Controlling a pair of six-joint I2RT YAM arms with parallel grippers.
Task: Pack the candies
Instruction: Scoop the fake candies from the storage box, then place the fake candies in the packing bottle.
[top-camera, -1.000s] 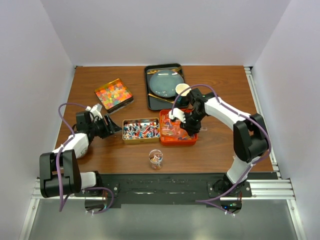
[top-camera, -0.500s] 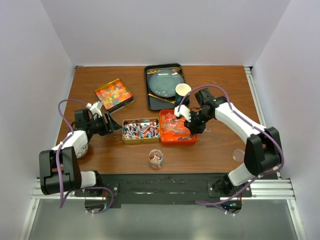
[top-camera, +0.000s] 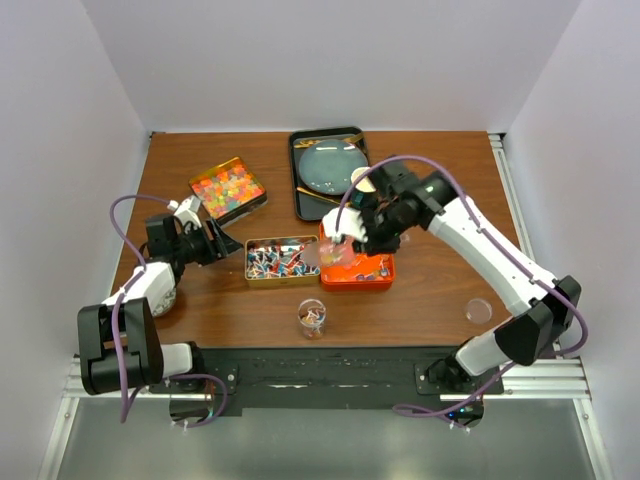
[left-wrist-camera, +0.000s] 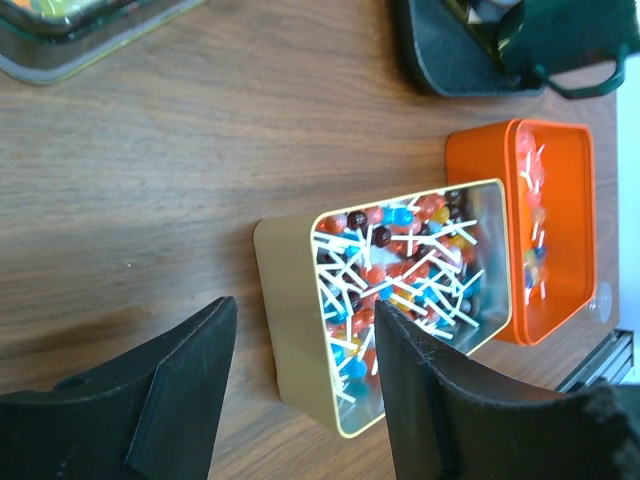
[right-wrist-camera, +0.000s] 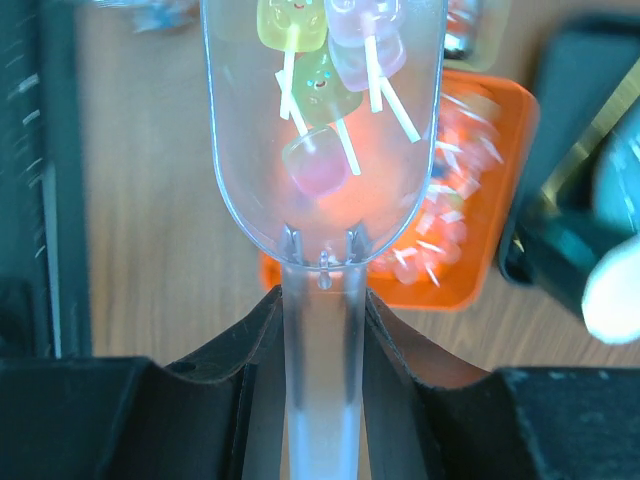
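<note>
The right claw (right-wrist-camera: 322, 300) is clamped on the handle of a clear scoop (right-wrist-camera: 390, 190). In the scoop lie a few candies (right-wrist-camera: 318, 85) on white sticks, yellow, pink and purple. The scoop hangs partly above the orange tin (right-wrist-camera: 490, 270), where more such candies lie. The left claw (left-wrist-camera: 305, 310) stands apart and holds nothing. It is low over the wooden surface (left-wrist-camera: 150, 180), just beside the gold tin (left-wrist-camera: 300, 400), which is full of small red, blue and brown candies.

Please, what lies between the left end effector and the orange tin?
The gold tin, full of candies, lies between the left end effector and the orange tin. The top and left wrist views both show it.
</note>
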